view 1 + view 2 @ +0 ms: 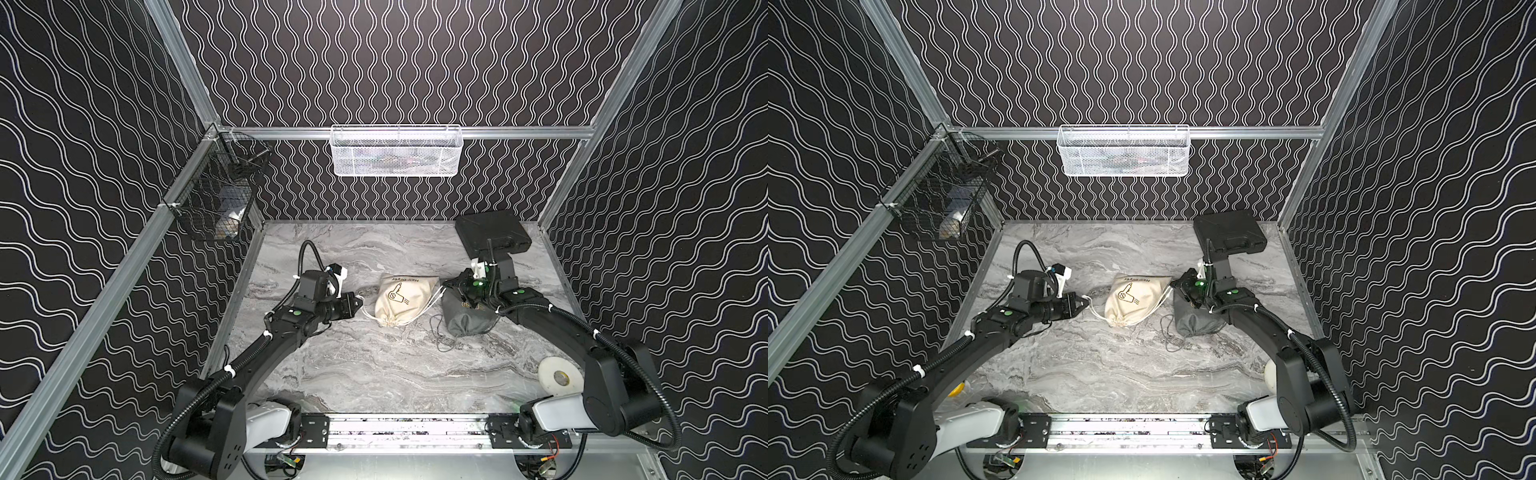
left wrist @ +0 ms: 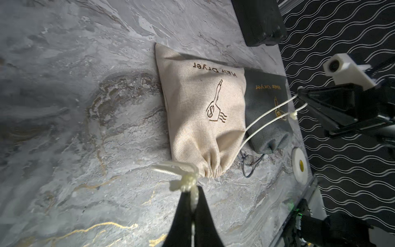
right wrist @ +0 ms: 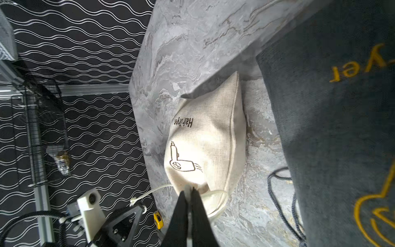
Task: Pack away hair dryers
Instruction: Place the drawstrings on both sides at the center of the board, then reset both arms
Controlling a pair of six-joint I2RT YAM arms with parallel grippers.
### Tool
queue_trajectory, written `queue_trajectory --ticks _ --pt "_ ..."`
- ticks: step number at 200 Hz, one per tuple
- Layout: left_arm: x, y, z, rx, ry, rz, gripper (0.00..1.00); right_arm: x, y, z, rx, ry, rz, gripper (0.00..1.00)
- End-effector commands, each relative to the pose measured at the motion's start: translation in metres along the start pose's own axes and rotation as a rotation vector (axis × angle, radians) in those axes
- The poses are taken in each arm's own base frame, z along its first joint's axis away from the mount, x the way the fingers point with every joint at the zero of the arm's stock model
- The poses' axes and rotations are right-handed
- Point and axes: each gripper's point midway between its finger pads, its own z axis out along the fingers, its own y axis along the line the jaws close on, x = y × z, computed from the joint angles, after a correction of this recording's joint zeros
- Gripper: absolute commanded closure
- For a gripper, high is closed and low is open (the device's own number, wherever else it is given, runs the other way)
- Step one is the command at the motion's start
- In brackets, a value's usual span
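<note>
Grey marble tabletop (image 1: 374,365), black wavy-line walls (image 1: 374,62), L fingers (image 2: 183,213) & R fingers (image 3: 201,213) pinching pouch drawstrings (image 2: 186,181)

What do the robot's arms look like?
The left arm and right arm are black with grey shoulders. Ribbed black cables loop along them, held by white ties. Each has a green dot. The left gripper and right gripper are pointy black wedges.

A robotics laboratory cell is indicated. A grey marble-patterned tabletop (image 1: 374,374) is enclosed by black wavy-lined panels (image 1: 395,62) in aluminium framing (image 1: 519,132); black robot arms (image 1: 286,328) are mounted at 6 o'clock.
</note>
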Motion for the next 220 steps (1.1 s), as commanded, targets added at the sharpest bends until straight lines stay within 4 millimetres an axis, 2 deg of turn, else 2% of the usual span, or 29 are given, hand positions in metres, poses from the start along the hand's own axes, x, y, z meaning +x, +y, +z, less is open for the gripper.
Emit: queue_trajectory --ticks 1,6,13,30,40,67,91,118,144,165,191,207,220 --pt "-0.002 0.014 -0.004 -0.112 -0.006 0.047 0.8 0.001 -0.011 0.0 0.061 -0.003 -0.045 0.48" --pt "-0.002 0.017 -0.005 -0.137 -0.005 0.05 0.68 0.001 -0.011 0.0 0.063 -0.003 -0.051 0.4" --pt "-0.002 0.021 -0.007 -0.17 -0.001 0.053 0.5 0.002 -0.01 -0.001 0.064 0.0 -0.064 0.35" --pt "-0.001 0.031 -0.01 -0.253 0.005 0.056 0.23 0.001 -0.007 -0.004 0.062 -0.004 -0.09 0.25" --pt "-0.001 0.036 -0.014 -0.302 0.0 0.062 0.02 -0.001 -0.004 -0.007 0.064 -0.014 -0.102 0.19" --pt "-0.005 0.039 -0.024 -0.378 -0.035 0.093 0.01 -0.006 0.001 -0.017 0.074 -0.047 -0.145 0.13" --pt "-0.01 0.04 -0.033 -0.425 -0.068 0.114 0.01 -0.013 0.005 -0.03 0.091 -0.104 -0.218 0.0" --pt "-0.014 0.046 -0.044 -0.514 -0.079 0.148 0.01 -0.025 0.007 -0.054 0.128 -0.216 -0.342 0.0" --pt "-0.022 0.052 -0.064 -0.614 -0.133 0.178 0.01 -0.042 0.007 -0.083 0.193 -0.365 -0.498 0.0" --pt "-0.03 0.046 -0.074 -0.603 -0.197 0.191 0.01 -0.06 -0.006 -0.106 0.321 -0.498 -0.634 0.0" --pt "-0.041 0.039 -0.074 -0.589 -0.213 0.222 0.01 -0.083 -0.026 -0.13 0.473 -0.702 -0.796 0.0" --pt "-0.046 0.037 -0.071 -0.594 -0.211 0.243 0.01 -0.099 -0.047 -0.142 0.55 -0.828 -0.845 0.0" --pt "-0.05 0.035 -0.067 -0.592 -0.207 0.263 0.01 -0.11 -0.069 -0.149 0.546 -0.883 -0.803 0.0"
